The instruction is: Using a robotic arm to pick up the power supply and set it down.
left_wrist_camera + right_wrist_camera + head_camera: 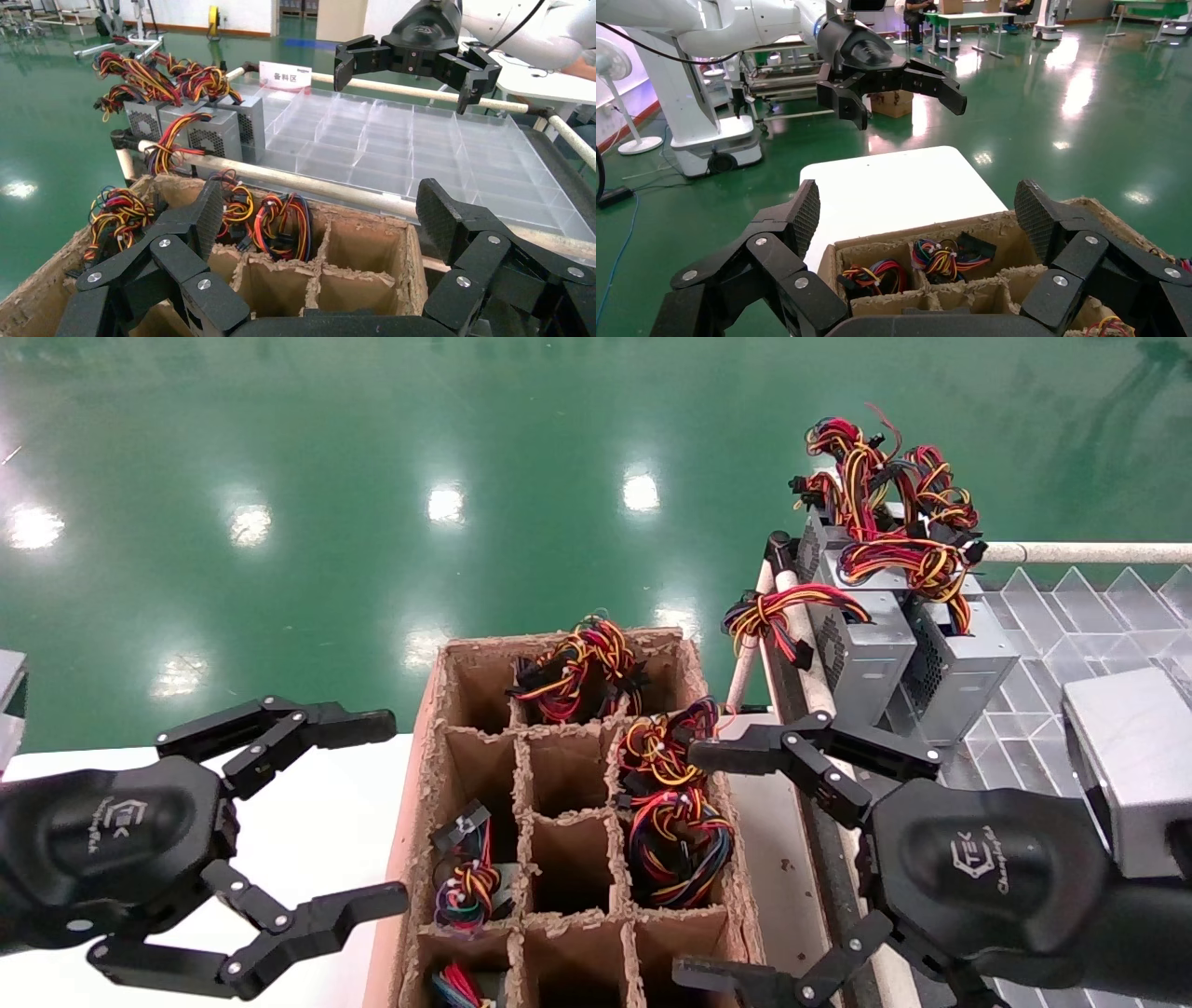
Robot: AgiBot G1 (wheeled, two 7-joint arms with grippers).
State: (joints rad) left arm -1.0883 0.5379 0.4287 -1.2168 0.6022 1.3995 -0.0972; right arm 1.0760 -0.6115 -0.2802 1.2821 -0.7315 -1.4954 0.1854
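A cardboard box with divider cells stands in the middle. In its right column lies a looped red, yellow, orange, black and blue-purple wire bundle of the power supply; its grey body is hidden down in the cell. My right gripper hangs open at the box's right edge, just beside that bundle, holding nothing. It also shows far off as the right gripper. My left gripper is open over the white table, left of the box.
Other bundles fill cells at the back, the right and the left. Right of the box, a rack holds grey supplies and a clear divided tray. A grey box is at far right. White table.
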